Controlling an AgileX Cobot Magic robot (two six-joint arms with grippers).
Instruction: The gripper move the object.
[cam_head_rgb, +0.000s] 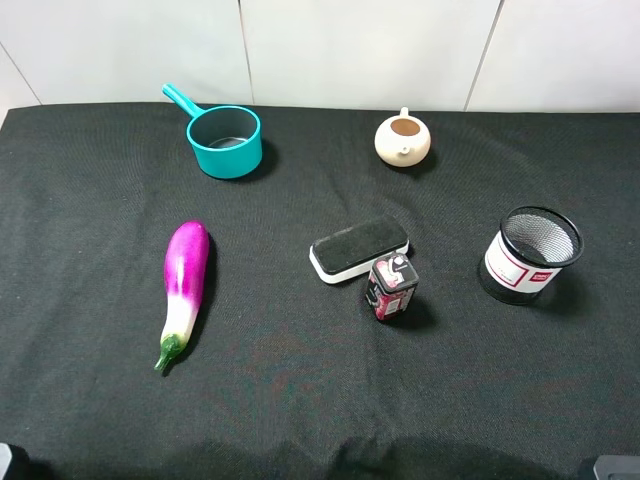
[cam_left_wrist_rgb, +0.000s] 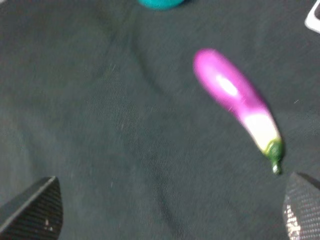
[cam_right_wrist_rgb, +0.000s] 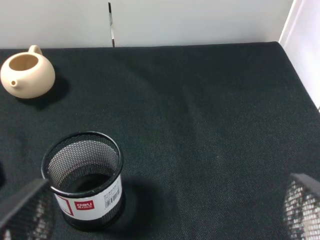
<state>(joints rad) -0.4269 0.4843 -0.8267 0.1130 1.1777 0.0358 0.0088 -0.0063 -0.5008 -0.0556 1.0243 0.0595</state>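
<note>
Board eraser: the flat oblong board eraser with black felt top and white plastic base (cam_head_rgb: 360, 248) is seen lying near the middle of the black cloth-covered table (cam_head_rgb: 90, 220), untouched by either arm.
Can: a small red-and-black can (cam_head_rgb: 390, 287) is stood just beside the eraser's near edge; whether the two touch cannot be told.
Eggplant: a glossy purple eggplant with white lower end and green stem (cam_head_rgb: 183, 291) is laid well to the left of the eraser, stem toward the camera.
Saucepan: a teal plastic saucepan with a short handle (cam_head_rgb: 225, 139) is placed at the back left, beyond the eggplant.
Teapot: a cream round ceramic teapot, lid off (cam_head_rgb: 403, 140), is set at the back, beyond the eraser.
Pen holder: a black wire-mesh pen cup with a red-and-white label (cam_head_rgb: 529, 256) is stood to the right of the eraser.
Left gripper: the left gripper (cam_left_wrist_rgb: 172, 210) is held above the cloth near the eggplant, jaws spread wide, nothing between them.
Right gripper: the right gripper (cam_right_wrist_rgb: 165, 212) is held above the pen cup, jaws likewise spread wide and empty.
</note>
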